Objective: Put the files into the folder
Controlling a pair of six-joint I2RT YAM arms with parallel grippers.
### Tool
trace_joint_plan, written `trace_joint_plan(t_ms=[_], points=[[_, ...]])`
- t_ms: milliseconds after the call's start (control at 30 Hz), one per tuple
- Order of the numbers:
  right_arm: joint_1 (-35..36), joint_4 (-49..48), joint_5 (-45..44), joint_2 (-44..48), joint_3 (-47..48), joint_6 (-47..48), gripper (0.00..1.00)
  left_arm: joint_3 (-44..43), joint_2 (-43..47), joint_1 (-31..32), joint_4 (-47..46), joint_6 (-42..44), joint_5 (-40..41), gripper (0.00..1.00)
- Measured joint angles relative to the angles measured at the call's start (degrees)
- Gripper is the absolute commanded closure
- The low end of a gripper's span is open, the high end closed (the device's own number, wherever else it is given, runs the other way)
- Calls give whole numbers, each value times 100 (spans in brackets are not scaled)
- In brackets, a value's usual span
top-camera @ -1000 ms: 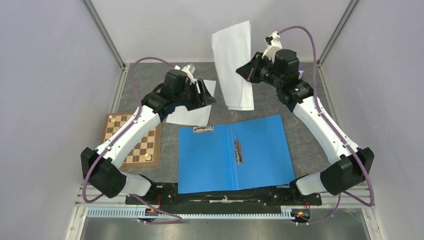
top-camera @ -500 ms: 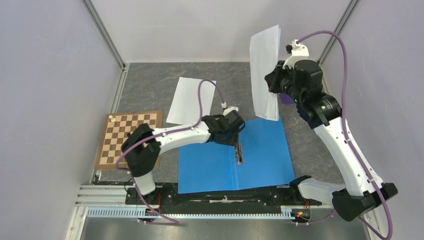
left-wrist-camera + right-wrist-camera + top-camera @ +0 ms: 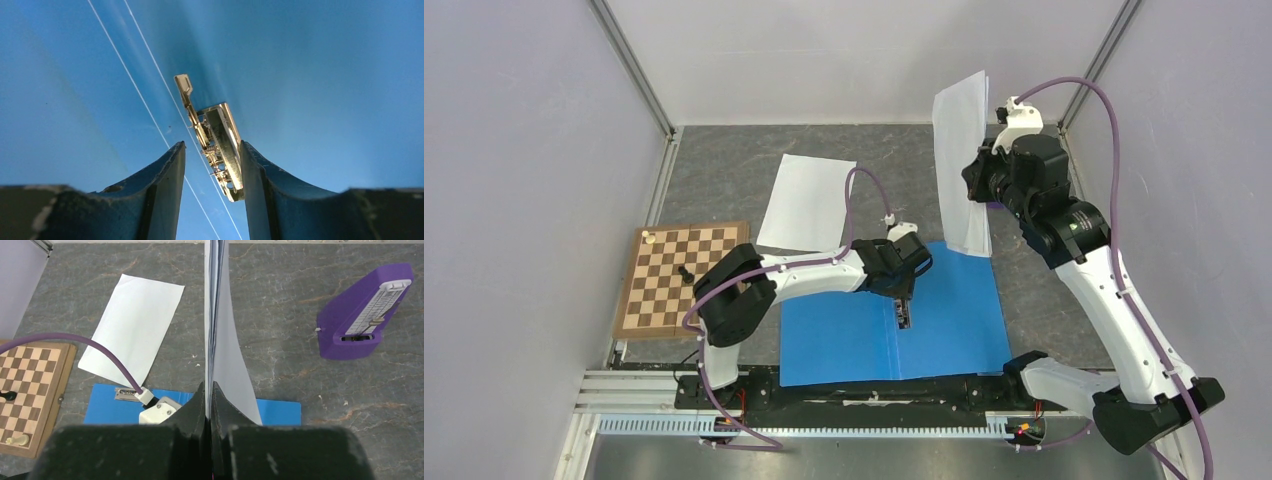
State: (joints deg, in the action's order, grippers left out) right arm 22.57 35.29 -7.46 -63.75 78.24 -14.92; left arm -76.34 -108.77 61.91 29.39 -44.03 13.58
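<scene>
Our right gripper (image 3: 210,390) has its jaws pinched tight on a few files (image 3: 962,160), held upright over the far right of the bench (image 3: 724,170). One more sheet (image 3: 804,200) lies flat toward the far edge, beside the chessboard (image 3: 674,285). The folder (image 3: 954,320) lies open at the near edge. Our left gripper (image 3: 212,155) straddles the clip (image 3: 220,145), jaws part open and not yet pressing it. We judge the sheets light, limp and slippery, best gripped at one edge; the clip looks stiff and sprung.
</scene>
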Motion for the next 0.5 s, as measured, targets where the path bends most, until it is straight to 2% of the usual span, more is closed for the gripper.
trace_joint_plan(t_ms=[133, 233, 500], points=[[0, 9, 2, 0, -52, 0, 100, 0, -4, 4, -129, 2, -17, 50], [0, 9, 4, 2, -52, -2, 100, 0, -11, 11, -205, 2, -26, 54], [0, 4, 74, 2, -109, -7, 100, 0, -201, 15, -190, -4, 68, 74]])
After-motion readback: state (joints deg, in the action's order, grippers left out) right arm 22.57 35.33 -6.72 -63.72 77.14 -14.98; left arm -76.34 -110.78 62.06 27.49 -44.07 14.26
